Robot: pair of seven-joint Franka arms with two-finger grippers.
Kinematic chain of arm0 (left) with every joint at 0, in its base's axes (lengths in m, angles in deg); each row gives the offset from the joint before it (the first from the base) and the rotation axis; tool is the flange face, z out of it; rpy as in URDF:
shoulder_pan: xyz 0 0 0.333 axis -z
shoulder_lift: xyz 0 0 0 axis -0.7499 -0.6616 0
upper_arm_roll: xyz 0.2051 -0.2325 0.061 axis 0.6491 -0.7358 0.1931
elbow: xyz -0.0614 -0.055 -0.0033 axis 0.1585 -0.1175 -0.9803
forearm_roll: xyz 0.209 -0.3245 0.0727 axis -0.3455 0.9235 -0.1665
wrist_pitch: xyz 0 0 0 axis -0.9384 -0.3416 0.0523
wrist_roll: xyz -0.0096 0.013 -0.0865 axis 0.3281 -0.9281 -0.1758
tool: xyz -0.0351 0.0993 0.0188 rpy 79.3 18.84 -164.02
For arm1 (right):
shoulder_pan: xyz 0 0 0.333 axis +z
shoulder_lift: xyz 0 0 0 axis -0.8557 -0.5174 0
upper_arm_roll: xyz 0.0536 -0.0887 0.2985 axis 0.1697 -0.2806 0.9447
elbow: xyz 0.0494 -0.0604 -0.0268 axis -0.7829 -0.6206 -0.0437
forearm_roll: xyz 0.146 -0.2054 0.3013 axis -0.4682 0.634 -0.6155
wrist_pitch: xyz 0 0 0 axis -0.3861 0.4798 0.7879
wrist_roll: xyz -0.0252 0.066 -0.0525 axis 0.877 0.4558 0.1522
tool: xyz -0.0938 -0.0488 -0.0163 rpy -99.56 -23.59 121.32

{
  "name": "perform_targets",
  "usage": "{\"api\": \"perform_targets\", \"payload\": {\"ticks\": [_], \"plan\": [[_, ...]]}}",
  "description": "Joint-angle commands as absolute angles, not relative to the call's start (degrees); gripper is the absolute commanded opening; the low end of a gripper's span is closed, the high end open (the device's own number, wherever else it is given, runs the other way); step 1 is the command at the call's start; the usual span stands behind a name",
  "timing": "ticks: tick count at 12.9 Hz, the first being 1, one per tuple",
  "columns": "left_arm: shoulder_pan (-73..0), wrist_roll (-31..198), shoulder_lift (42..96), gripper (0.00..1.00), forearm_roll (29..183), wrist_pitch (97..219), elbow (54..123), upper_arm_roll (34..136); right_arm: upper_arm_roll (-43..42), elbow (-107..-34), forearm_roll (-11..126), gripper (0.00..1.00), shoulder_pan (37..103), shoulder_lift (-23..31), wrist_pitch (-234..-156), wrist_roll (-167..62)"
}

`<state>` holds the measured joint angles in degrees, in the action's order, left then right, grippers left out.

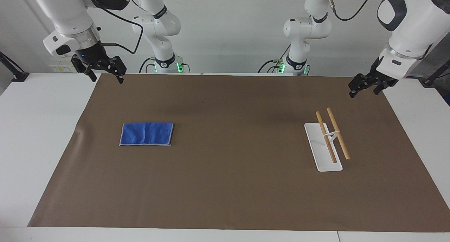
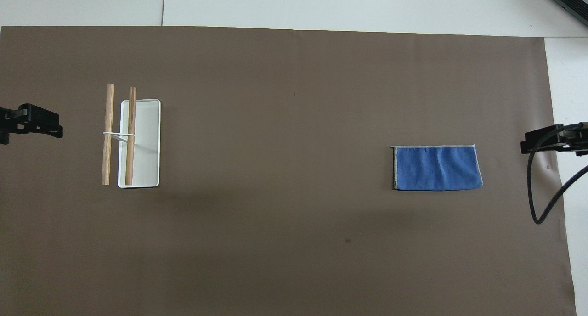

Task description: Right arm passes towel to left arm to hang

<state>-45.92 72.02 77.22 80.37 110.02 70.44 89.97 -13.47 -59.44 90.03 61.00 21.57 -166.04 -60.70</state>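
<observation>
Nothing has begun: the blue towel lies folded flat on the brown mat toward the right arm's end, untouched. The right gripper hangs empty with fingers spread over the mat's edge; the left gripper waits, also open and empty, above the mat edge near the 2-rod towel rack. Next, I'd judge, the right gripper must descend onto the towel's edge and pinch it.

Readable text: you have none to read in either view.
Towel: you see plain blue cloth with a pale edge, no label or print.
Rack: its white base and wooden rods carry no brand or number that you can make out.
Arms: any markings on the joint bands are too small for you to read.
</observation>
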Motion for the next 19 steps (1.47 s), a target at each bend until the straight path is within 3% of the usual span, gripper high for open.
{"api": "perform_targets", "payload": {"ticks": [1,19], "plan": [[-45.59,71.41,78.95,1.00,80.45,111.41,72.54,89.85,-13.37,-60.70,89.78,1.00,60.95,22.30,-167.21,-59.88],[-45.15,69.19,79.48,1.00,80.45,111.14,73.60,89.84,-13.11,-64.48,89.61,1.00,60.86,23.98,-168.61,-59.44]]}}
